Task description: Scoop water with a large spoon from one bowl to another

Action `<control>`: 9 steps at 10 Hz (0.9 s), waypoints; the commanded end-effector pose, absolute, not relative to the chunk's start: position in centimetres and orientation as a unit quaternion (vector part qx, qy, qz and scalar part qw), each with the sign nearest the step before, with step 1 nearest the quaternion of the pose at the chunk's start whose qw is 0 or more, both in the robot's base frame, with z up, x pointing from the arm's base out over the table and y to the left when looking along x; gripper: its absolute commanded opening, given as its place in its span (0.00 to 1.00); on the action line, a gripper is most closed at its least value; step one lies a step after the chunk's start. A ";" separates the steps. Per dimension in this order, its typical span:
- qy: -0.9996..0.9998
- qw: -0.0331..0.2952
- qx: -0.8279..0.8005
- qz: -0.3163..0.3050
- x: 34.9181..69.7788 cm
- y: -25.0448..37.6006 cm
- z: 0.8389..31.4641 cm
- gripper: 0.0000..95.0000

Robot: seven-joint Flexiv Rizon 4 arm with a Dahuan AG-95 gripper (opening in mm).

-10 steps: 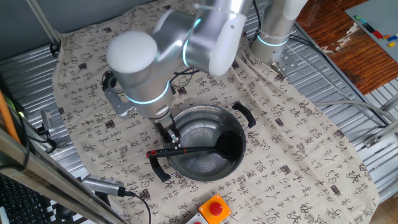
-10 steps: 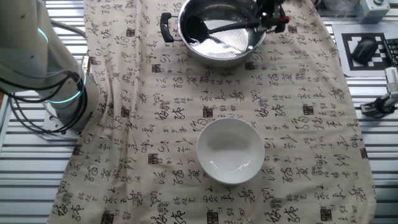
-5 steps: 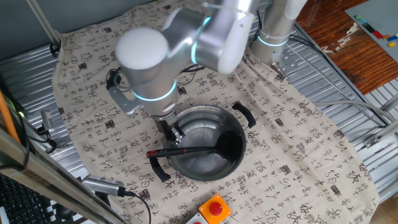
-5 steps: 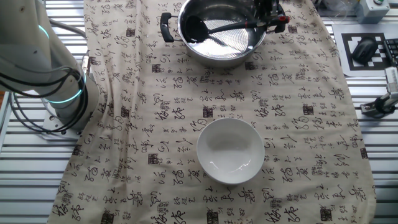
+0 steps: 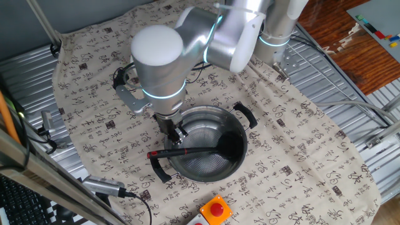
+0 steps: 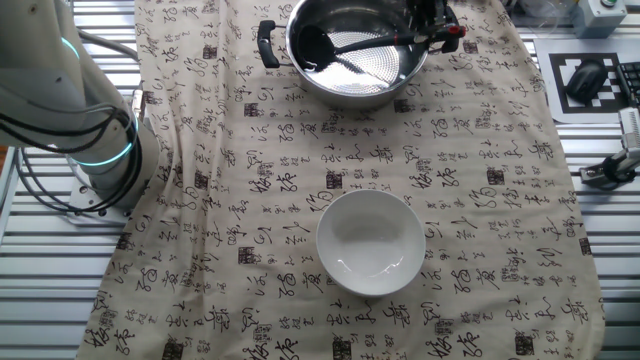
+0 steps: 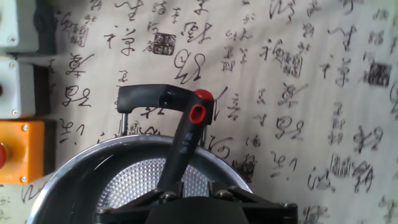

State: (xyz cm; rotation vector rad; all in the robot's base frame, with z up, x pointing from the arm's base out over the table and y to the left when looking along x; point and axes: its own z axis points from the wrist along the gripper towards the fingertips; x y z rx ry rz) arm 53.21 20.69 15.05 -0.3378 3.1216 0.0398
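Since a second ago my arm swings right; my gripper (image 5: 177, 135), clamped on the black red-tipped ladle (image 5: 200, 150), holds its scoop inside the steel pot (image 5: 209, 153). Small white bowl (image 6: 370, 242) sits well apart.

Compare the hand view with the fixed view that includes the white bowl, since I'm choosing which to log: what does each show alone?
Only the hand view shows the orange box. Only that fixed view shows the white bowl and the ladle's scoop inside the pot. Both show the steel pot, the ladle lying across it with its red tip over the rim, and the patterned cloth.
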 end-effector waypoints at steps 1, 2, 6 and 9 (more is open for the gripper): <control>0.998 -0.004 -0.042 0.042 53.5 20.9 15.1 0.40; 0.998 0.000 -0.037 0.049 53.8 21.1 14.9 0.40; 0.998 0.027 -0.011 0.058 55.4 22.8 13.7 0.40; 0.997 0.036 0.007 0.064 55.8 23.2 13.4 0.40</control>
